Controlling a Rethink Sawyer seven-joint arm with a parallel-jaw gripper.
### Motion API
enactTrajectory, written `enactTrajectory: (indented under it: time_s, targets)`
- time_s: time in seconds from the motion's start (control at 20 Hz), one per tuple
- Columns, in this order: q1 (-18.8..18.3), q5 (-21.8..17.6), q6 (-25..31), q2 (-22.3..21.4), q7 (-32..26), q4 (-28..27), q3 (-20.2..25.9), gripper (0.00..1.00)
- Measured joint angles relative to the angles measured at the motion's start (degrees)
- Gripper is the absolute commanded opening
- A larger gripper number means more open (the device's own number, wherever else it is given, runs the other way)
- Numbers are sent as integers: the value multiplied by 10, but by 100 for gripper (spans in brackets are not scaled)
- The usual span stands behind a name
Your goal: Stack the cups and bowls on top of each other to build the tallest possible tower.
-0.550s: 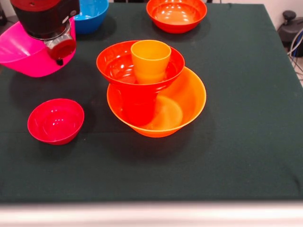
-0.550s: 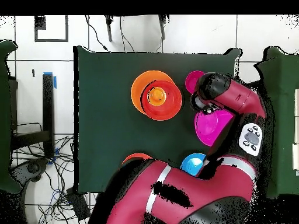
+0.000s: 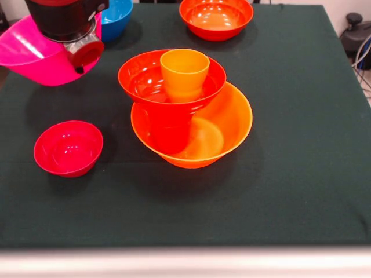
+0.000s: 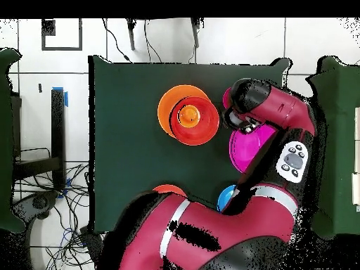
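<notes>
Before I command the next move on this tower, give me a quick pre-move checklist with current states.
1. Base: widest orange bowl upright on the table: ok.
2. Second tier: red cup under the red-orange bowl sits off-centre, toward one side of the base: not ok.
3. Top: orange cup upright inside that bowl: ok.
4. Gripper state: closed on the pink bowl's rim.
5. Arm clear of the tower: ok; it holds the pink bowl above the table.
6. Next pieces in sight: crimson bowl, blue bowl, far orange bowl: ok.
</notes>
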Motion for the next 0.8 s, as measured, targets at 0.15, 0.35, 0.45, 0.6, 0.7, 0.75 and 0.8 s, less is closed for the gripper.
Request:
enactTrajectory:
  time_s: [0.15, 0.35, 0.45, 0.6, 0.7, 0.75, 0.8]
  targets:
    - [10, -5, 25, 0, 0, -12, -17, 0]
    - [21, -18, 48, 0, 0, -29, -35, 0]
    - [24, -24, 59, 0, 0, -35, -42, 0]
    - [31, -31, 78, 0, 0, -45, -56, 0]
    - [37, -34, 89, 0, 0, -51, -66, 0]
    - [39, -35, 91, 0, 0, -52, -68, 0]
    - [41, -35, 94, -1, 0, -52, -71, 0]
